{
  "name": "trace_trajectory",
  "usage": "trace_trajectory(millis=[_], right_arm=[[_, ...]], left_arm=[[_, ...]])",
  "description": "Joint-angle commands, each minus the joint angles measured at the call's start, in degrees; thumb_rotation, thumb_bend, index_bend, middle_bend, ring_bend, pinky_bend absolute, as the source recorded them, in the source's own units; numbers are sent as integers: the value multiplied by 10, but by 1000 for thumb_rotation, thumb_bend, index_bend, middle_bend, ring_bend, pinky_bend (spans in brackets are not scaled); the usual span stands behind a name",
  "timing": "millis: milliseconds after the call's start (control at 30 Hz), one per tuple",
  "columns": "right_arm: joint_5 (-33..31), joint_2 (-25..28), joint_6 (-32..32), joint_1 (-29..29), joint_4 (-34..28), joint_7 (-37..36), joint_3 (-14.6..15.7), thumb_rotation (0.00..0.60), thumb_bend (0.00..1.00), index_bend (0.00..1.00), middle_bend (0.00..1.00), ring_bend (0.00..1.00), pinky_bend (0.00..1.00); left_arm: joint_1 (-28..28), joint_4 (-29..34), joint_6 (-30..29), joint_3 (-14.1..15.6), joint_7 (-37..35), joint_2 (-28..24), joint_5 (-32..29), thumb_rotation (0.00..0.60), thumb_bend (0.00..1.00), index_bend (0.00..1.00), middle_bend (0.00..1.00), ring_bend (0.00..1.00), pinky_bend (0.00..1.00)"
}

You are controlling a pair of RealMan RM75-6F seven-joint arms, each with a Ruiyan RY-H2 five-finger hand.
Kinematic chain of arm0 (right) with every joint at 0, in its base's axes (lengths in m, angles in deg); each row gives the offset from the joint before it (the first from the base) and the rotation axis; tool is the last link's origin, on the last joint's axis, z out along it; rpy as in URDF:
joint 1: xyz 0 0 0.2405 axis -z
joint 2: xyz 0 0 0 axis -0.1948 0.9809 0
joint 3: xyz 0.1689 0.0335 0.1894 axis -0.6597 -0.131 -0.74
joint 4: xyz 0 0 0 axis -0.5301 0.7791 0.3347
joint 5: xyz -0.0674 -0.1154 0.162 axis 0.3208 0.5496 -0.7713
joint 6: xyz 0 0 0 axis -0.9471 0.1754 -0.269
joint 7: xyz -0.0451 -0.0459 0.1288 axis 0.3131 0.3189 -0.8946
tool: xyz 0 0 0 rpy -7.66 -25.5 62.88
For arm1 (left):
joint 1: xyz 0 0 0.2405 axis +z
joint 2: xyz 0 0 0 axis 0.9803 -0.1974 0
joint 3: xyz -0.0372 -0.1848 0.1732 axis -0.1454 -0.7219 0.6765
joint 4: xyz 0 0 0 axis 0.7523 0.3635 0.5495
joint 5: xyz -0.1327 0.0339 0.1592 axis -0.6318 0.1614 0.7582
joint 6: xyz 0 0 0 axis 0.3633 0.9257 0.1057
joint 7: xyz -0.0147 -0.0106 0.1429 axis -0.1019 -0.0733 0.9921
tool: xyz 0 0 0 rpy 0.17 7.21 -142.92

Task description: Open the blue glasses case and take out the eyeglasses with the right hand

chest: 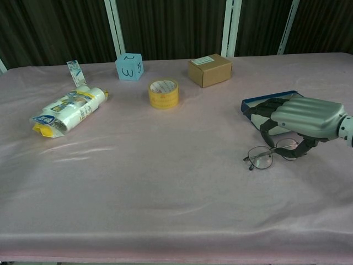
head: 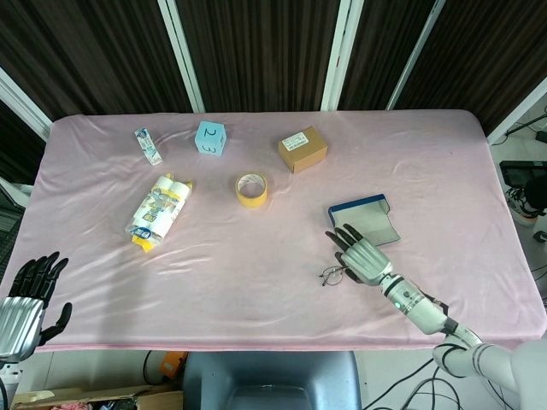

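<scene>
Your right hand point(chest: 306, 118) hovers over the thin wire-framed eyeglasses point(chest: 271, 155), which lie out of the case on the pink cloth-covered surface point(head: 256, 256), just on the near side of the open blue glasses case point(head: 367, 218). The lenses poke out beyond the fingertips on the side toward the middle of the surface, and the temples run back under the palm, so the long axis of the eyeglasses lies roughly across your forearm's line. The fingers are spread and slightly curved downward; in the chest view the thumb seems to be at the frame near one temple, but you cannot tell from either view whether it pinches the frame or only hangs above it. Judge the take-out as done or nearly so: case open, eyeglasses on the cloth beside it.

Your left hand point(head: 26, 299) is well away from the case, at the near left edge, fingers apart and holding nothing, so the right is plainly the nearer one.

Beyond the case, farther from you, sit a small brown cardboard box point(head: 302, 149), a roll of yellow tape point(head: 251, 189), a light blue numbered cube point(head: 210, 137), a white plastic-wrapped pack point(head: 157, 211) and a small sachet point(head: 148, 145). Dark slatted panels with white uprights close the room behind.
</scene>
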Motion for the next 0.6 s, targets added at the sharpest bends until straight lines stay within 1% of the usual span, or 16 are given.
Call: trace_trajectory(millis=[33, 333, 600], right_arm=[[-1, 1, -2, 0, -2, 2, 0, 600, 531, 648, 141, 0, 0], [2, -5, -1, -1, 5, 1, 1, 600, 586, 708, 141, 0, 0], [3, -10, 4, -1, 7, 0, 0, 600, 592, 733, 141, 0, 0]], left_arm=[[0, 0, 0, 0, 0, 0, 1, 600, 426, 0, 0, 0, 79], [0, -1, -2, 0, 0, 1, 0, 600, 427, 0, 0, 0, 79], [1, -1, -4, 0, -3, 0, 1, 600, 427, 0, 0, 0, 79]])
